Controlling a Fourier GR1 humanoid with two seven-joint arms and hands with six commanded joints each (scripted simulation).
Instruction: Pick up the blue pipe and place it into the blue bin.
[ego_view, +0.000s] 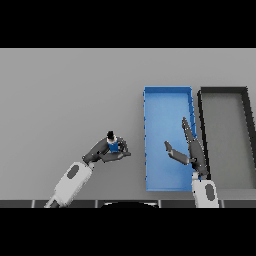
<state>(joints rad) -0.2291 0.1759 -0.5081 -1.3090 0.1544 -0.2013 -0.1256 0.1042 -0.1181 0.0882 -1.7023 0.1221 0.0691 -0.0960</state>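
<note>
Sitting inside left hand (107, 151) fingers (121, 148): blue pipe (113, 145).

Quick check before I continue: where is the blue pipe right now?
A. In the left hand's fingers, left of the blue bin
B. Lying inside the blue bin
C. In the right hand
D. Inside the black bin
A: the left hand has its fingers curled round the blue pipe, left of the blue bin; the right hand is open over the bin.
</note>
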